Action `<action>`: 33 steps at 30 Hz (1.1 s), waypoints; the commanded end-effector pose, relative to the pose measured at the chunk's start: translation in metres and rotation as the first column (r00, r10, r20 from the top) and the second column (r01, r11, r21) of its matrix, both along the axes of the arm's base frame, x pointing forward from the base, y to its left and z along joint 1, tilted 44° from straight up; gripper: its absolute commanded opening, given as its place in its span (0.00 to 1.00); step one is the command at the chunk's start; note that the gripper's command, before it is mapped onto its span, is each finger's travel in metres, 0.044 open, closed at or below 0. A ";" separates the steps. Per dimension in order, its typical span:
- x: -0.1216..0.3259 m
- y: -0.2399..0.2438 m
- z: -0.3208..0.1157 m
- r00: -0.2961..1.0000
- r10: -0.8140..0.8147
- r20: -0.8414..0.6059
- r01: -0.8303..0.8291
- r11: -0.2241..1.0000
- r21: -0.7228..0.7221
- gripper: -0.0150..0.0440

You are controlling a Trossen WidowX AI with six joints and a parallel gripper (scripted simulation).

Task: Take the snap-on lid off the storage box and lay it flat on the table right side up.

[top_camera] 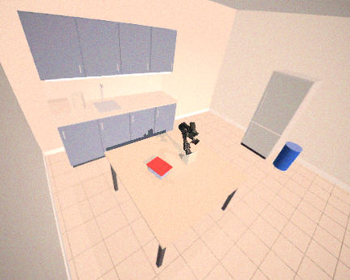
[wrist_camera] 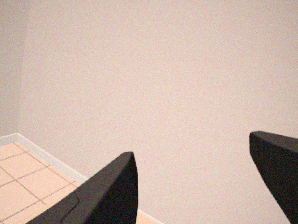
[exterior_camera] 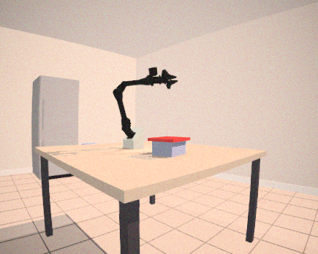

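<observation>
The red lid (top_camera: 159, 165) (exterior_camera: 169, 139) sits flat on top of the pale blue storage box (top_camera: 158, 175) (exterior_camera: 162, 149), its edges overhanging the sides. The box stands upright on the table (top_camera: 181, 205) (exterior_camera: 120, 175). My gripper (exterior_camera: 177, 79) (wrist_camera: 192, 143) is open, with nothing between its fingers. It is raised high above the table and well clear of the lid, with its fingers pointing roughly level. The wrist view shows only wall and floor past the fingertips, not the box or lid.
The arm's pale base block (top_camera: 189, 158) (exterior_camera: 132, 143) stands on the table close to the box. Beyond the table are kitchen cabinets (top_camera: 117, 129), a fridge (top_camera: 282, 105) (exterior_camera: 58, 120) and a blue cylinder (top_camera: 286, 157) on the floor.
</observation>
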State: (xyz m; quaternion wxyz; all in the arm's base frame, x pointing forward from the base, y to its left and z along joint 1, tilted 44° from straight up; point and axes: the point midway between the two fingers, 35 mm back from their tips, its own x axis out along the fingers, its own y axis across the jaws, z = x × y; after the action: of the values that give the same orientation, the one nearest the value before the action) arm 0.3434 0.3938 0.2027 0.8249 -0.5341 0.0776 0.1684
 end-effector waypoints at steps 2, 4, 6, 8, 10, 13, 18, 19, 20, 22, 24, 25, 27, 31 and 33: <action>0.022 -0.082 -0.001 0.968 -0.218 -0.128 0.246 0.928 0.281 0.65; 0.026 -0.104 -0.003 0.948 -0.271 -0.166 0.313 0.884 0.347 0.65; 0.028 -0.118 -0.004 0.934 -0.304 -0.190 0.355 0.851 0.387 0.65; 0.029 -0.141 -0.007 0.905 -0.355 -0.232 0.424 0.786 0.450 0.65; 0.029 -0.169 -0.011 0.867 -0.411 -0.283 0.499 0.694 0.519 0.65; 0.027 -0.201 -0.016 0.815 -0.467 -0.344 0.574 0.570 0.588 0.65; 0.019 -0.249 -0.025 0.724 -0.534 -0.437 0.658 0.344 0.670 0.65; 0.016 -0.262 -0.028 0.697 -0.548 -0.463 0.672 0.275 0.687 0.65; 0.013 -0.272 -0.031 0.676 -0.557 -0.482 0.680 0.222 0.698 0.65; 0.007 -0.291 -0.036 0.635 -0.572 -0.520 0.689 0.114 0.716 0.65; 0.000 -0.309 -0.041 0.592 -0.582 -0.557 0.686 0.002 0.727 0.65; -0.004 -0.318 -0.044 0.571 -0.585 -0.575 0.681 -0.054 0.730 0.65; -0.008 -0.327 -0.047 0.550 -0.587 -0.593 0.672 -0.109 0.732 0.65; -0.032 -0.368 -0.062 0.453 -0.581 -0.676 0.589 -0.374 0.716 0.65; -0.042 -0.384 -0.069 0.417 -0.572 -0.706 0.536 -0.473 0.699 0.65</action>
State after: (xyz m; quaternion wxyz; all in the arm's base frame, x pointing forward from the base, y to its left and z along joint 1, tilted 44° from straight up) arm 0.3348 0.0620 0.1539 0.9310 0.1675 0.2361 -0.2224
